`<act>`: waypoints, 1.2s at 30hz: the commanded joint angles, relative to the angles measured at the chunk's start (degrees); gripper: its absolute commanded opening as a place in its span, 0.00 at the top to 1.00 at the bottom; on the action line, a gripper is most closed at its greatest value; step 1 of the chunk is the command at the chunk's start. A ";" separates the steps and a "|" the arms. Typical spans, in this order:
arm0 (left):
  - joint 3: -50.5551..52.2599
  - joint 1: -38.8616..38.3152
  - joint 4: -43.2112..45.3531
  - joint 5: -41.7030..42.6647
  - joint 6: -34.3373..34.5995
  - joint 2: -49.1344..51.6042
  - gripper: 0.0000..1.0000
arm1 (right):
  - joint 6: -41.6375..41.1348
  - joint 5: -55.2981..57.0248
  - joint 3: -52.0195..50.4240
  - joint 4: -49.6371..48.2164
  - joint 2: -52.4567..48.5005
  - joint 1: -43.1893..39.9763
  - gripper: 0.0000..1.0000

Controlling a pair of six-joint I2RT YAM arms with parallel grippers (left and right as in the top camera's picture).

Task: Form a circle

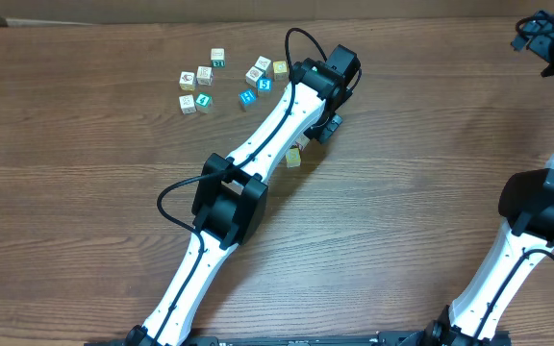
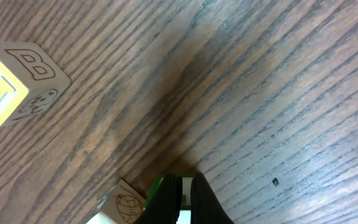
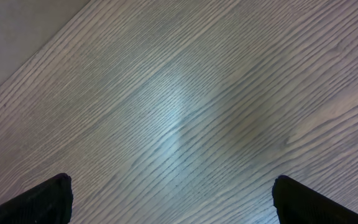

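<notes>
Near the table's far edge, a few small picture cubes, white, teal-marked and yellow, huddle in a tight ring-like group (image 1: pixel 264 74), the circle. Just left of it lies a looser scatter of similar cubes (image 1: pixel 198 85). My left gripper (image 1: pixel 330 126) hangs right of the group, its fingers pressed together. In the left wrist view the left gripper (image 2: pixel 182 198) is shut, tips over a green-edged cube (image 2: pixel 166 182) with a red drawing on its side face. A yellow-faced cube (image 2: pixel 8 84) lies apart at upper left. My right gripper (image 3: pixel 173 199) is open over bare wood.
Two cubes sit together beside the left forearm (image 1: pixel 267 135). The right arm (image 1: pixel 546 207) stands along the right edge, its gripper (image 1: pixel 549 43) at the far right corner. The wooden table (image 1: pixel 431 144) stretches between the arms.
</notes>
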State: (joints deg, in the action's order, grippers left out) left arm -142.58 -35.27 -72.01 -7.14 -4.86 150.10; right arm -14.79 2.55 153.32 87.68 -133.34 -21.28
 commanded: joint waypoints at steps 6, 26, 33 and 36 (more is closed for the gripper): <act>0.48 -0.02 -0.24 1.22 0.52 -0.31 0.96 | -0.02 0.39 0.72 -0.15 0.76 0.15 0.00; 0.48 -0.02 -2.91 1.20 -1.31 -0.31 0.95 | -0.02 0.39 0.72 -0.15 0.76 0.15 0.00; 0.44 -0.02 -0.11 0.61 -1.25 -0.33 0.96 | -0.02 0.39 0.72 -0.15 0.76 0.15 0.00; 0.09 -0.02 2.12 -1.16 1.33 -0.35 0.96 | -0.02 0.39 0.72 -0.15 0.76 0.15 0.00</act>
State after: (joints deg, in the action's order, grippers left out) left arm -142.58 -35.27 -70.96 -7.11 -4.84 150.10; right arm -14.79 2.55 153.32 87.66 -133.34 -21.28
